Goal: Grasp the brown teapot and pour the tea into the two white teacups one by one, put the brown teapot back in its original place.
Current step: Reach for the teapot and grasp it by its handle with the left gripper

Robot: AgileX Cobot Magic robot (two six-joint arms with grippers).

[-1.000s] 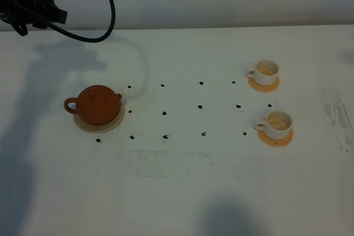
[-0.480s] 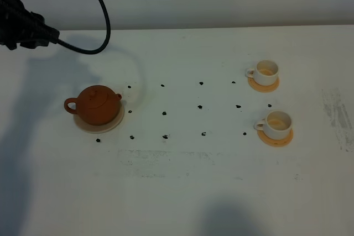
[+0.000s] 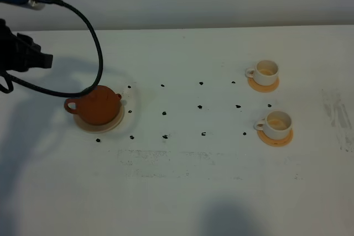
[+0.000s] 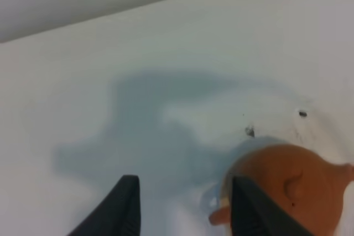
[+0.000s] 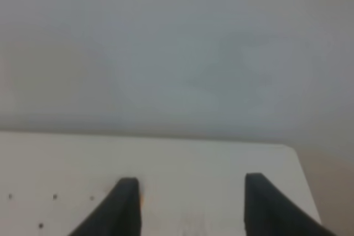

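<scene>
One white counter [image 3: 182, 192], and the action sits at its left edge. The left hand [image 4: 184, 192] hangs near the teapot with its fingers spread wide and nothing between them. The right hand [image 5: 191, 185] is spread and empty too, off by the counter's right edge and out of the high view.

The teapot [image 3: 98, 105] sits upright on its beige coaster [image 3: 105, 128] near the left edge, loop handle pointing at that edge and spout towards the cups. I read this as the opening reach, with the grasp not yet made. From the wrist, the pot lies off beside one finger rather than between the two. So the hand needs to slide across, drop until the loop is centred in the gap, then close.

The count:
- Two hands and one teapot on one beige coaster.
- Two cups by the right edge, the far cup [image 3: 266, 72] and the near cup [image 3: 277, 122]. Both are tan inside, and I can't tell if that's tea.
- Two orange coasters, one under each cup.
- Some fourteen black marks [image 3: 164, 113] dotted across the middle.
</scene>
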